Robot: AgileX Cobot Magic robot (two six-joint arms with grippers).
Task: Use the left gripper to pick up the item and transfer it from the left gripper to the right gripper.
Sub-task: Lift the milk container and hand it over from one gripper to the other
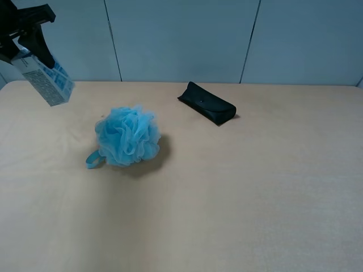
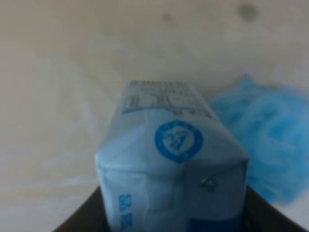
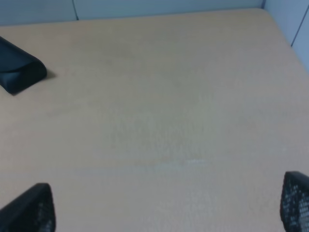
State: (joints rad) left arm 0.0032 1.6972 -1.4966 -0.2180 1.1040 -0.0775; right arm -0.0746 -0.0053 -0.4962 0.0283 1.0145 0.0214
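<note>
Holding the carton [image 1: 50, 81] in my left gripper [image 1: 34, 48], I have it raised off the table [image 1: 238, 215] at about ten o'clock in the high view. It is gripped by one end, and its free end slants down toward four o'clock. I judge that this is deliberate: up in the air with a long stretch of its body left bare, it gives my other hand somewhere to take it. Just below and beside it, toward five o'clock, the puff [image 1: 127, 136] lies on the table apart from the carton and plays no part. Farther back, at about twelve o'clock, the case [image 1: 207, 103] lies near the wall, between my two hands. My left jaws are drawn narrow and clamped on the carton. In the left wrist view their dark tips show on either side of its body, which fills the space between them, and the blurred puff sits beyond. My right gripper [image 3: 161, 208] does not show in the high view. Its own view shows the jaws standing wide apart, with nothing between them but table. It holds and touches nothing, so I judge the handover not yet begun.
</note>
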